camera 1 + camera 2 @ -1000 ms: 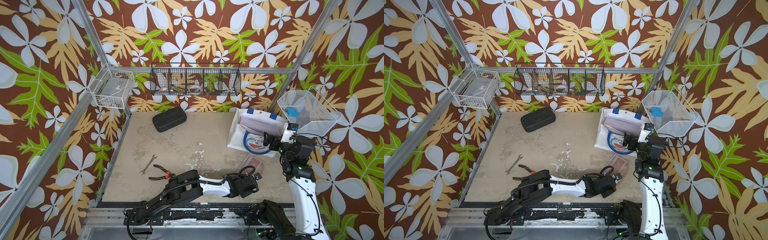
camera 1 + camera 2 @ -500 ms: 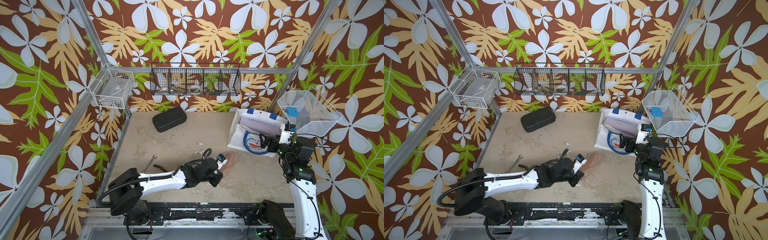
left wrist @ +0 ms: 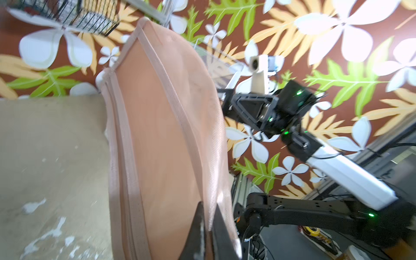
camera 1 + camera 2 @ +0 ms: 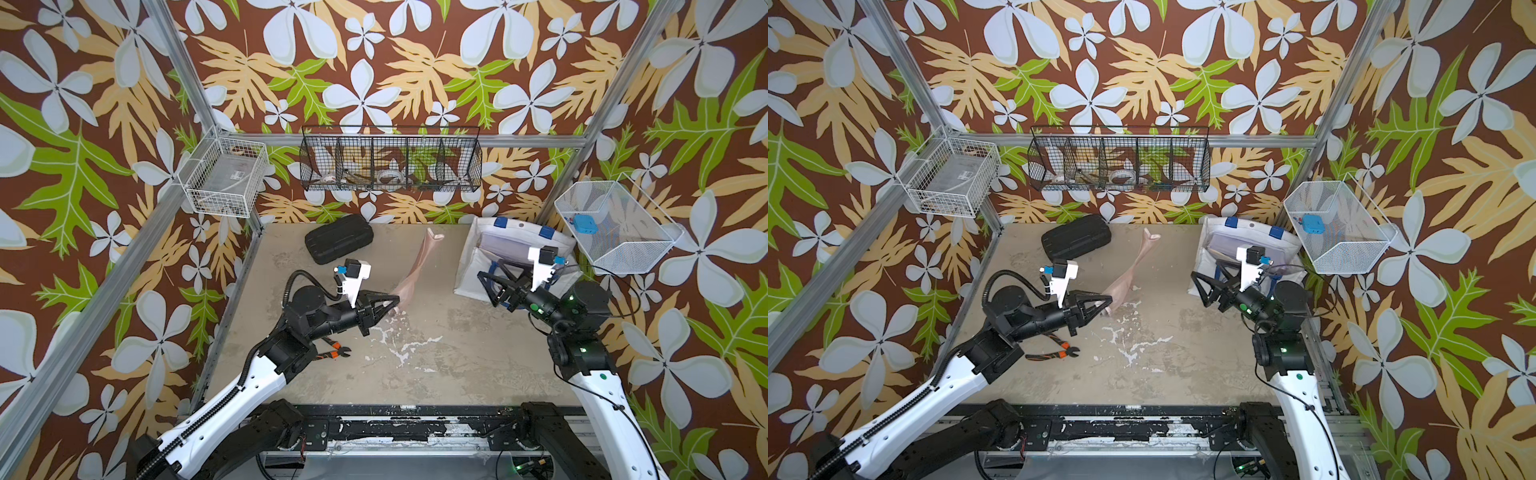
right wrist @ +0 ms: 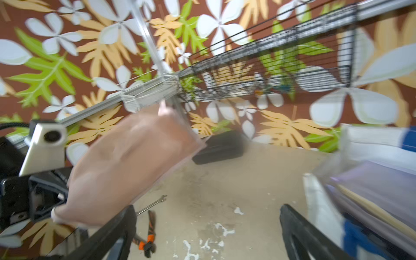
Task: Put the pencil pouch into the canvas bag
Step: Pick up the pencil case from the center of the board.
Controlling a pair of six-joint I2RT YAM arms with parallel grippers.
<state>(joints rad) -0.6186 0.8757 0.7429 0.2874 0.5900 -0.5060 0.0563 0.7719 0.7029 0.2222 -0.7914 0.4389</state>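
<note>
The left gripper [image 4: 390, 301] pinches one end of the pencil pouch [image 4: 419, 266], holding it clear above the middle of the bench [image 4: 436, 365] for carrying, while the right gripper [image 4: 488, 289], spread wide, hovers before the canvas bag [image 4: 469, 270] at the back right corner.

Bright even light, soft shadows, sharp top views, motion-blurred wrist views

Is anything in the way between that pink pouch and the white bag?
No loose item lies between the pencil pouch and the canvas bag. Only the right gripper, jaws open, hovers at the bag's near side, partly in the path.
</note>
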